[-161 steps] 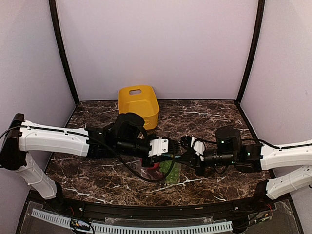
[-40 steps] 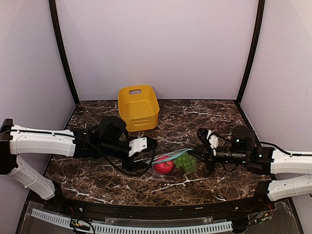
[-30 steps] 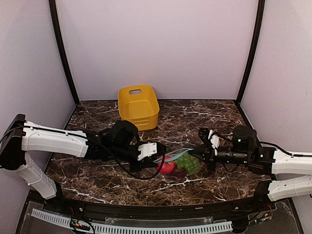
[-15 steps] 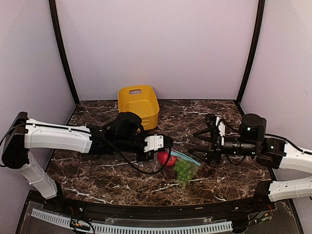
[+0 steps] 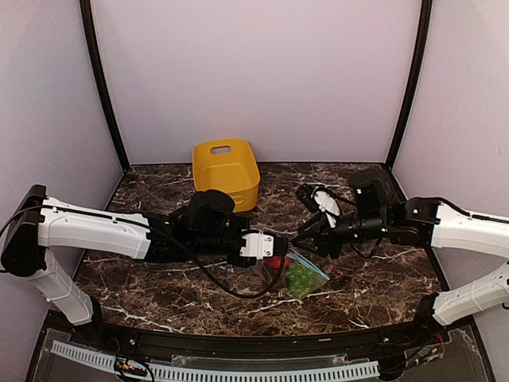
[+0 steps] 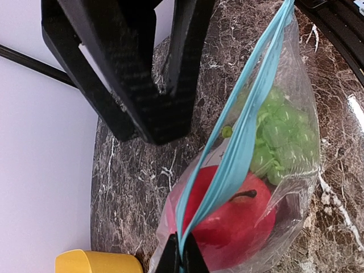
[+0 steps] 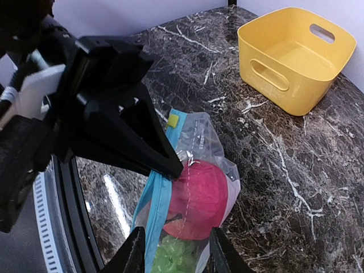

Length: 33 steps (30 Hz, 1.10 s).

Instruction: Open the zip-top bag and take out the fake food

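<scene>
The zip-top bag [image 5: 297, 274] hangs tilted at mid-table, its lower end near the marble. My left gripper [image 6: 181, 259] is shut on one end of its teal zip strip [image 6: 244, 142]. Through the clear plastic, the fake food shows as a red fruit [image 6: 227, 224] and green grapes [image 6: 281, 142]. In the top view the left gripper [image 5: 269, 245] sits just left of the bag. My right gripper [image 7: 177, 257] is open over the bag, its fingers [image 7: 135, 253] in the air close to the left gripper's tips. From above, the right gripper [image 5: 307, 237] reaches in from the right.
A yellow plastic bin [image 5: 227, 171] stands at the back, left of centre, and also shows in the right wrist view [image 7: 296, 57]. The dark marble tabletop [image 5: 358, 278] is bordered by lilac walls. A small yellow slider tab [image 7: 173, 120] sits on the zip strip.
The right gripper let go of the bag's right end, opened, swung up and came back in over the bag. The left gripper shut on the zip strip and lowered that end a little.
</scene>
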Motion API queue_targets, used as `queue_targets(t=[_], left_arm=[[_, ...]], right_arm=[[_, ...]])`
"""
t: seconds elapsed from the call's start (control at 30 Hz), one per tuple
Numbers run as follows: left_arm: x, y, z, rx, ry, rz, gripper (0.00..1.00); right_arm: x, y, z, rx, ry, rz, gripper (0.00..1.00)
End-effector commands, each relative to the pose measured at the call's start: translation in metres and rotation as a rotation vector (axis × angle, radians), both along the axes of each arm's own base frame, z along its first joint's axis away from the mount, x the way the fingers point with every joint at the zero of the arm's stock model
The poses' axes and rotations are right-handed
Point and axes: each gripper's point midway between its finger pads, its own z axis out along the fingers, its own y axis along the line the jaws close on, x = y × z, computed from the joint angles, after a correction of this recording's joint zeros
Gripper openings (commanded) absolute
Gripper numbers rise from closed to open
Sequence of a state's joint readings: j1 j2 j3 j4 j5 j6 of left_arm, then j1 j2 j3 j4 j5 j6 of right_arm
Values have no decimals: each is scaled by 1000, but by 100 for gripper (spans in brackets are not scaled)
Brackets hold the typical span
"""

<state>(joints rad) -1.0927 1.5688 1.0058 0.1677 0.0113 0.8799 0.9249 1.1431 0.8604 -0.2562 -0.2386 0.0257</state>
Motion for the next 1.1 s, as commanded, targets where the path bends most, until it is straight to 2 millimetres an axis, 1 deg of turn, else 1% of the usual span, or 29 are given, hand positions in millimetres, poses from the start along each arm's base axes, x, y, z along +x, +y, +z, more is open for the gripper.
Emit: queue_targets(t=[0.0, 0.1, 0.27, 0.37, 0.5, 0.63, 0.77, 0.87, 0.9, 1.0, 1.07], left_arm=[[2, 6, 20, -30, -98, 16, 1], [2, 5, 19, -29, -100, 13, 1], [1, 4, 19, -33, -96, 9, 1], [2, 4, 19, -32, -96, 10, 1], [1, 3, 20, -34, -97, 8, 1], [1, 3, 20, -38, -96, 7, 1], [1, 4, 19, -38, -96, 8, 1], [0, 5, 19, -38, -98, 6, 1], [0, 5, 19, -37, -98, 7, 1], [-1, 5, 19, -39, -97, 5, 1], [-1, 5, 20, -40, -97, 4, 1]], right_arm=[[-4, 5, 7, -10, 21, 15, 33], [-8, 7, 5, -14, 32, 29, 29], [-10, 9, 8, -10, 37, 34, 29], [-11, 13, 6, -24, 45, 46, 29], [-12, 17, -2, -73, 47, 49, 29], [-11, 19, -11, -124, 46, 43, 26], [-7, 15, -17, -155, 40, 9, 21], [-7, 14, -12, -139, 35, 1, 21], [-8, 15, -10, -130, 32, 4, 22], [-10, 15, 2, -84, 23, 11, 30], [-10, 15, 9, -63, 13, 7, 32]])
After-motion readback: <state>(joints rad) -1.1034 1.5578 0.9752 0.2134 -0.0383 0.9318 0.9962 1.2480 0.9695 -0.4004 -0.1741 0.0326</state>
